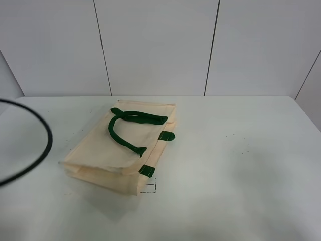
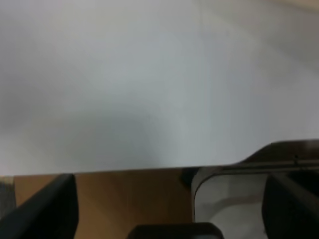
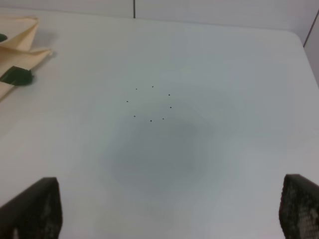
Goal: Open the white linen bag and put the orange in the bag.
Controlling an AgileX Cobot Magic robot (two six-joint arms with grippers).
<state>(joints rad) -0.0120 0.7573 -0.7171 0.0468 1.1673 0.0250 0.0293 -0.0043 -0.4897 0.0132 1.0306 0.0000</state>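
Observation:
The white linen bag lies flat on the white table, left of the middle, with its dark green strap handles resting on top. A corner of the bag also shows in the right wrist view. The orange is out of view in every frame. Neither gripper shows in the exterior high view. My left gripper is open and empty, over the table's edge. My right gripper is open and empty above bare table, to the right of the bag.
A black cable loop hangs at the left of the exterior high view. A small dashed rectangle mark is on the table by the bag's near corner. Small black dots mark the table. The table edge borders brown floor.

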